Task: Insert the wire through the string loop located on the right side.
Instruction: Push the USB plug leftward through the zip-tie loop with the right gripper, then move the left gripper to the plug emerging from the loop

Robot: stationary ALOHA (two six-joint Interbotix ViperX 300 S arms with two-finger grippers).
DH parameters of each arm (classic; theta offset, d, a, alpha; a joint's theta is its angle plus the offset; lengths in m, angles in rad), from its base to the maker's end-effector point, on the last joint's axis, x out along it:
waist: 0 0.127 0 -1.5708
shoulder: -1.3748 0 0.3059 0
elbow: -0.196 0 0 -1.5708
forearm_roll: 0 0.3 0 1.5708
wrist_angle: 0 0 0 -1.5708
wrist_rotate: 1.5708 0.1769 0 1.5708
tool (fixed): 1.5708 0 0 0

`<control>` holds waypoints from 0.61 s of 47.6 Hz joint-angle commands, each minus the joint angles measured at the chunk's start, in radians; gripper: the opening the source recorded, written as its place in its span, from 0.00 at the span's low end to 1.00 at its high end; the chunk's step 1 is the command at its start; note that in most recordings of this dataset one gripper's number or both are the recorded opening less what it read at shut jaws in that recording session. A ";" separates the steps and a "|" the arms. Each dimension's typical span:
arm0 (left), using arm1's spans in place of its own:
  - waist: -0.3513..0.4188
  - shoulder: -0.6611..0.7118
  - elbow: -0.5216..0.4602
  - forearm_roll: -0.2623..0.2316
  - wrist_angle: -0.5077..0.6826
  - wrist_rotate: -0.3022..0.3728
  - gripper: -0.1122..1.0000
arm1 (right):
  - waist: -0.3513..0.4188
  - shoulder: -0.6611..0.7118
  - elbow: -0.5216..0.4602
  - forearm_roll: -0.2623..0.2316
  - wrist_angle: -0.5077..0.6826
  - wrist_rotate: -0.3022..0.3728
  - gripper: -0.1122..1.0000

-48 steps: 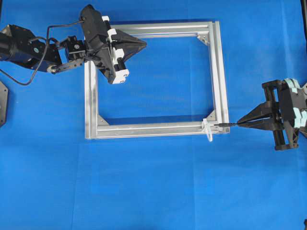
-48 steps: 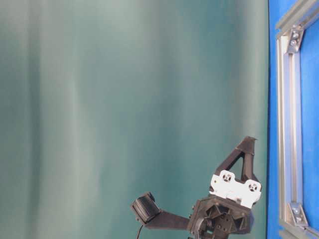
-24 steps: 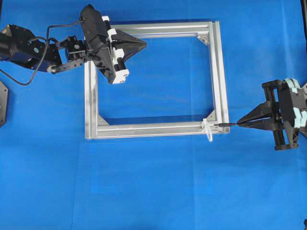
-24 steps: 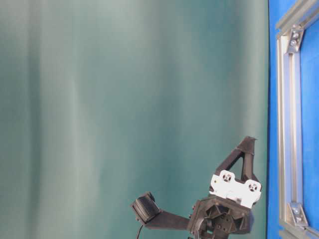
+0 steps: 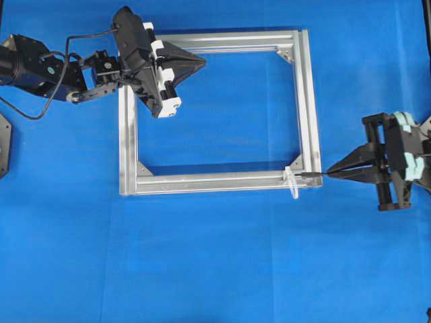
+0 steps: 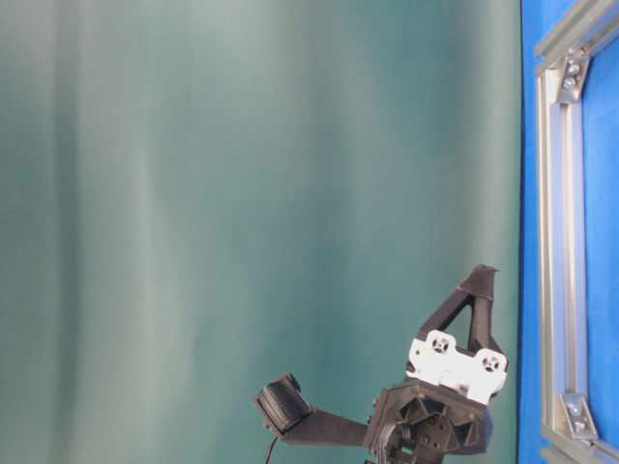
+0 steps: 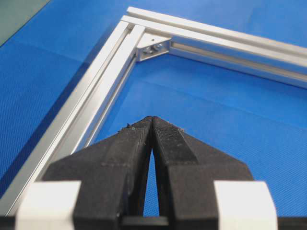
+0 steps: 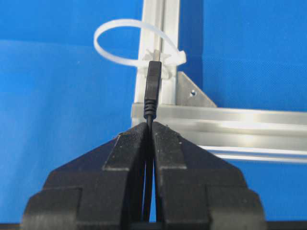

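Black arms; left claw [image 5: 199, 62] has white blocks, right claw [image 5: 331, 171] teal pads.

Black wire [image 8: 152, 88] plug tip level, just short of whitish string loop [image 8: 125, 43]

Bright, even light floods the blue worktop [image 5: 222, 269], soft shadows hugging the inner edges of the aluminium frame [image 5: 306, 101], glare streaking its rails in the wrist views, where the near end effector fingers [image 8: 129, 172] look slightly soft.
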 commanded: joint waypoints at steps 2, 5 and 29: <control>-0.002 -0.029 -0.012 0.003 -0.003 0.002 0.10 | -0.002 0.077 -0.046 -0.002 -0.052 0.002 0.07; -0.002 -0.029 -0.011 0.003 -0.005 0.002 0.10 | -0.002 0.120 -0.066 -0.002 -0.071 0.002 0.07; -0.002 -0.029 -0.008 0.003 -0.005 0.002 0.10 | 0.000 0.272 -0.170 -0.002 -0.138 0.000 0.07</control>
